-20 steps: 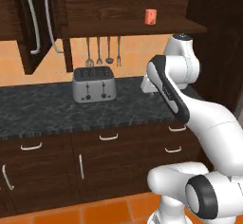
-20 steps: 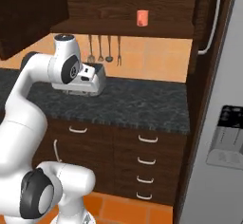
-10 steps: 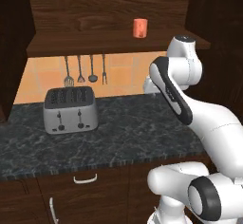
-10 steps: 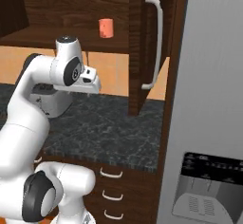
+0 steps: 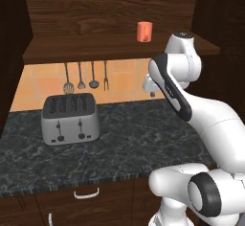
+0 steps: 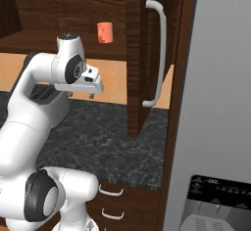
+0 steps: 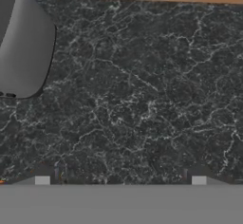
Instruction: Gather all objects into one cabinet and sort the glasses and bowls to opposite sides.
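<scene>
The tool [image 7: 120, 176] hangs over bare dark marbled counter [image 7: 142, 99], fingers spread, gripping nothing. A grey toaster [image 5: 70, 119] stands left. Beyond, the plain red-orange cup [image 5: 144, 31] sits upright on the open cabinet's shelf [image 5: 95, 48]. The right base view shows the cabinet door [image 6: 144, 54] with its curved grey handle [image 6: 158, 54].

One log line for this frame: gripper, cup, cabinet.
gripper: open, empty, over counter | red-orange cup: on cabinet shelf | cabinet door: open

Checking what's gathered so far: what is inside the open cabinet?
On the cabinet shelf, one red-orange cup stands upright at its right. The arm hides the shelf's far right.
</scene>
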Motion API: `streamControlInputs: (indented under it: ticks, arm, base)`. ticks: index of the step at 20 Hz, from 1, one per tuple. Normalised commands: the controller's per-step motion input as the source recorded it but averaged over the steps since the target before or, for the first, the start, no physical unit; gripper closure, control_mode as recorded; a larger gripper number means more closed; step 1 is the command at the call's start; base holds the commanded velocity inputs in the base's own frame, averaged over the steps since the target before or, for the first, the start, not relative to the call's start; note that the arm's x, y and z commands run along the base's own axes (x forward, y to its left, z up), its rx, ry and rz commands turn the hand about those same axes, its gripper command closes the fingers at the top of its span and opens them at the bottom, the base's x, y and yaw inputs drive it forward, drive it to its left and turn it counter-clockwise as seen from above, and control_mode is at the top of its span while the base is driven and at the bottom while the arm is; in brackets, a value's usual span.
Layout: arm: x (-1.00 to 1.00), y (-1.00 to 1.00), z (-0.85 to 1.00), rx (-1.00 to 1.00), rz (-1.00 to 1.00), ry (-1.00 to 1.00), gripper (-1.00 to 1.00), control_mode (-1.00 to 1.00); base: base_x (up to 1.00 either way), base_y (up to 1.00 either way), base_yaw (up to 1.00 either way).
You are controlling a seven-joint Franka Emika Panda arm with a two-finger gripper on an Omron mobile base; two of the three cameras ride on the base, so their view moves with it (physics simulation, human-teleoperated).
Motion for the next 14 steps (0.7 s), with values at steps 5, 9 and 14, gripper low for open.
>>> streamControlInputs:
  ticks: [5, 9, 14]
  arm:
    - [0.28, -0.01, 0.0, 0.0, 0.0, 0.02, -1.0, -1.0]
    - [0.24, 0.0, 0.0, 0.0, 0.0, 0.0, -1.0, -1.0]
    - [0.0, 0.0, 0.34, -0.01, 0.0, -0.05, -1.0, -1.0]
  base:
    - [0.6, -0.08, 0.0]
    - [0.0, 0.0, 0.0]
    - [0.0, 0.0, 0.0]
